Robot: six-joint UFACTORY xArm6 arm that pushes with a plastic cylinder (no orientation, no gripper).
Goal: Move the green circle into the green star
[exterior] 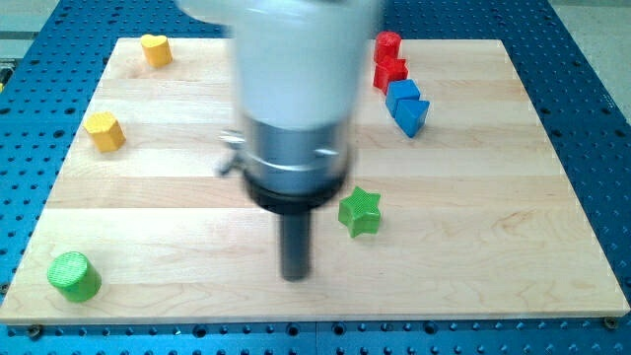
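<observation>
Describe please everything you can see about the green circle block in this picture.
The green circle is a short, bright green cylinder that looks like painted wood or plastic. It stands upright on its flat base, round face up, near the bottom left corner of the wooden board. Nothing touches it. It sits apart from the green star and from my tip, which is far to its right, just left of and below the star.

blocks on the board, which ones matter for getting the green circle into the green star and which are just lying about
In the job:
green circle, at the view's bottom left
green star
my tip, just left of and below the star

Lying about:
yellow heart
yellow block
two red blocks
two blue blocks
</observation>
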